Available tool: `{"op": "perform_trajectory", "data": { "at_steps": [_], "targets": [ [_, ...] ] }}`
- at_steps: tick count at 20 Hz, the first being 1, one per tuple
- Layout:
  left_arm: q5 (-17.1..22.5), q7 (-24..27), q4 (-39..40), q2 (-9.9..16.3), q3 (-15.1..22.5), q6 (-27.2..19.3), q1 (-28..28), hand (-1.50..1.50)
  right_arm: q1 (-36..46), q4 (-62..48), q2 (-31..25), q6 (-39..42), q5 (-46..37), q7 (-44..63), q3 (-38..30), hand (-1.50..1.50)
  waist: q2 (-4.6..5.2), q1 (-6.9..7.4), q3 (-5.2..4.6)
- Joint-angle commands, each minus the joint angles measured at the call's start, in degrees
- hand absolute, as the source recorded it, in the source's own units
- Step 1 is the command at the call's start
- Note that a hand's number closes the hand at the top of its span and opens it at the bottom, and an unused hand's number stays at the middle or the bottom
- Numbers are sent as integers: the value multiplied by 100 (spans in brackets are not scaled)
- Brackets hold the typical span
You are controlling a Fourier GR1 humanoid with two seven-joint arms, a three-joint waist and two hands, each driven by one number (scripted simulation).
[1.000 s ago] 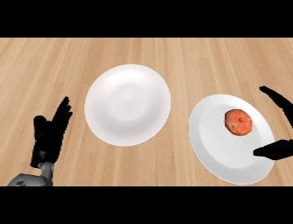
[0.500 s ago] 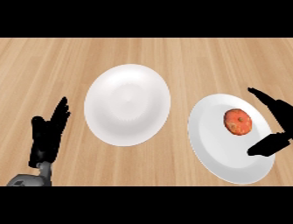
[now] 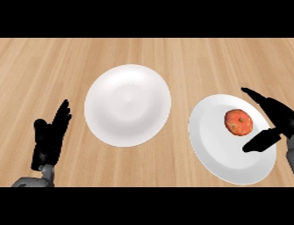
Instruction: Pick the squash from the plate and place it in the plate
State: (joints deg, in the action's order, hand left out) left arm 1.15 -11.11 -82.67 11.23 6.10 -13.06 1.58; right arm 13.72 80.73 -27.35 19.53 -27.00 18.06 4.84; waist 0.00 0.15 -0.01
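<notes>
Squash (image 3: 238, 122) lies on the right plate (image 3: 230, 162), just beside the right hand (image 3: 280, 124), fingers spread, unclenched. Left hand (image 3: 48, 139) rests released near the table (image 3: 32, 70)'s near edge.

The left hand (image 3: 51, 136) is low on the left side of the view. It is open, with its black fingers straight and pointing up and away, side by side. A bit of grey wrist shows under it at the bottom edge. The right hand (image 3: 284, 124) is on the right side. Its fingers are long and straight and reach up toward the left. Its thumb sticks out lower down, also toward the left, with a wide gap between thumb and fingers. Its grey forearm comes up from the bottom right corner
</notes>
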Motion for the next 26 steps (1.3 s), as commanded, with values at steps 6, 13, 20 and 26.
{"op": "perform_trajectory", "data": {
  "at_steps": [6,13,20,26],
  "targets": [
    [-2,-3,252,-50,-457,444,232,0,401,-461,419,235,-449,-43,-352,-150,3,-2,0],
    [-390,-278,-413,-296,-201,265,-153,0,331,-1454,670,-284,-1004,-944,-332,150,4,17,2],
    [-326,-61,-91,-312,-382,498,-98,0,62,-1036,643,-685,-1551,-1337,-183,150,0,-6,0],
    [-503,-259,-332,-343,-274,345,-158,0,499,-151,1700,-782,-2244,-396,959,150,-28,112,-12]
  ]
}}
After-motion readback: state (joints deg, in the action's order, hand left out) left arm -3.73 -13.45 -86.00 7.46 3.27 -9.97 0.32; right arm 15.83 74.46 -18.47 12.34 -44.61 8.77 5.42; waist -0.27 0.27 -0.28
